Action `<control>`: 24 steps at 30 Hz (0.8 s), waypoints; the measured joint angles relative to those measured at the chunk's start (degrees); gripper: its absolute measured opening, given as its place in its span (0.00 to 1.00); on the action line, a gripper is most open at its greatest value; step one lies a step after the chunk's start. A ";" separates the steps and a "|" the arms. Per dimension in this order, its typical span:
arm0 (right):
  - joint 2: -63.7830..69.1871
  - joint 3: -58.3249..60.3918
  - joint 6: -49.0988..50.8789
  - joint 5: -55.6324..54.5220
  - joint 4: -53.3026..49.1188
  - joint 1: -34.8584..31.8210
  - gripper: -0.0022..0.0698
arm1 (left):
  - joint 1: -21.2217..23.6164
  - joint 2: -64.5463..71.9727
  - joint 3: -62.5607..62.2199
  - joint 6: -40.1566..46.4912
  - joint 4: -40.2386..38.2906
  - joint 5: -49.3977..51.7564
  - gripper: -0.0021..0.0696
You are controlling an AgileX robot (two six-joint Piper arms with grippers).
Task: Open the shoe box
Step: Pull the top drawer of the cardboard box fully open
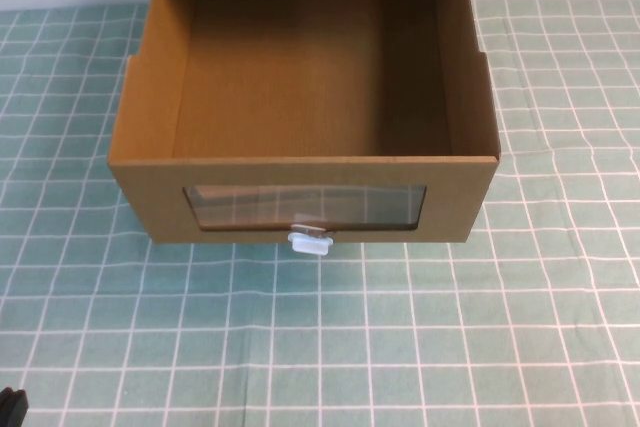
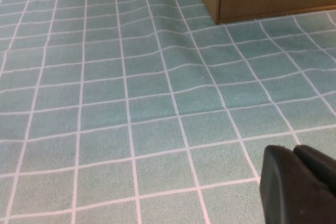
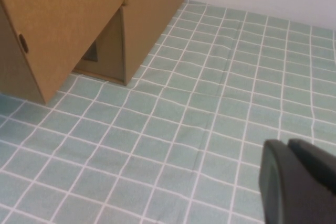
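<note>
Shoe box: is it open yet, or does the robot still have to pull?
Done: the drawer is pulled far out of the box, its bare inside showing. In hand: nothing. The left gripper is shut, low over the cloth front-left of the box; the right gripper is shut, over the cloth on the box's right. Neither touches the handle. Left: nothing I can see.

High view steeply down into the shoe box (image 1: pixel 460 202); wrist views low, oblique, beside it.
</note>
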 joint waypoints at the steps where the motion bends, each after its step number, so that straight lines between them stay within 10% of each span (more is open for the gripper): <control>1: -0.11 0.00 0.00 0.00 0.00 -0.13 0.01 | 0.00 0.00 0.00 0.00 0.00 0.00 0.02; 12: -0.81 0.00 2.93 -4.70 1.85 -29.89 0.01 | 0.00 0.00 0.00 0.00 -0.09 0.00 0.02; 17: -1.97 0.00 7.45 -23.08 7.88 -53.37 0.01 | 0.00 0.00 0.00 0.00 -0.09 0.00 0.02; 24: -2.06 0.00 7.69 -56.31 8.83 -69.64 0.01 | 0.00 -0.04 0.00 0.00 -0.09 0.00 0.02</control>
